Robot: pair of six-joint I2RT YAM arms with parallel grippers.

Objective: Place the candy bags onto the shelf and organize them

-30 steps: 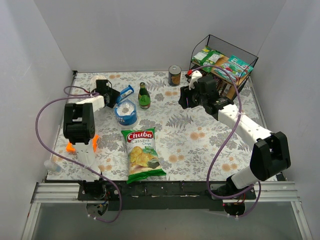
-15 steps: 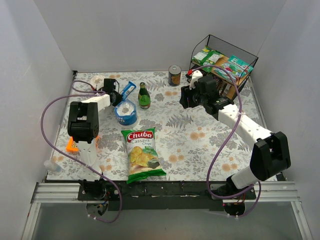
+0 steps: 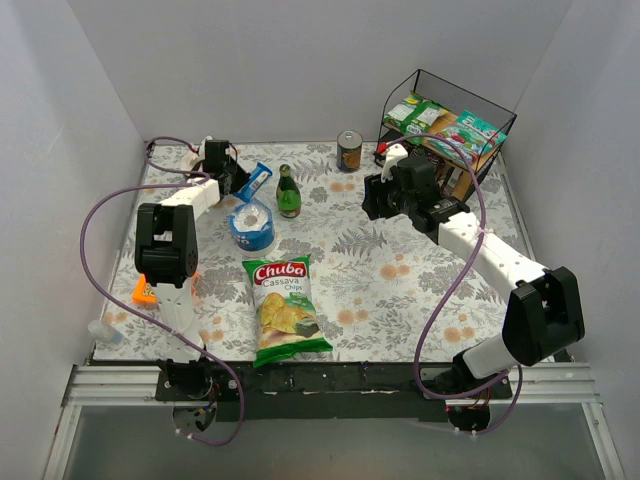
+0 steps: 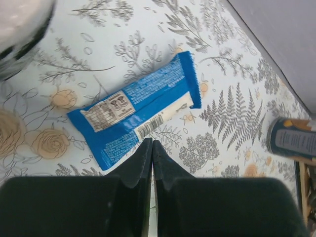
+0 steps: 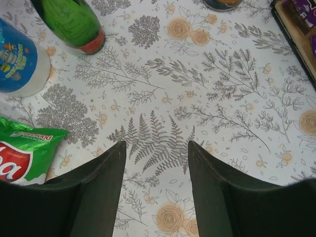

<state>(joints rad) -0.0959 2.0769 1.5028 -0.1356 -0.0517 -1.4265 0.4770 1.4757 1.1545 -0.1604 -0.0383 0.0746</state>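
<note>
The shelf (image 3: 497, 112) stands at the back right; green-and-white candy bags (image 3: 416, 110) and a teal one (image 3: 472, 130) lie on its top board. In the right wrist view the shelf's edge (image 5: 291, 34) shows with purple packets (image 5: 307, 9) on it. My right gripper (image 3: 372, 200) is open and empty over bare cloth left of the shelf (image 5: 155, 145). My left gripper (image 3: 236, 180) is shut and empty at the back left. Its tips (image 4: 152, 143) hang over the near edge of a blue-and-white packet (image 4: 143, 106) lying flat on the table (image 3: 256, 183).
A white-and-blue tub (image 3: 251, 225), a green bottle (image 3: 289, 192) and a can (image 3: 349, 151) stand at the middle back. The Chuba chips bag (image 3: 285, 308) lies near the front. An orange packet (image 3: 145, 292) sits by the left arm. Walls enclose the table.
My left arm has swung toward the back wall, its gripper now over the blue packet's edge. The right arm has barely moved.
</note>
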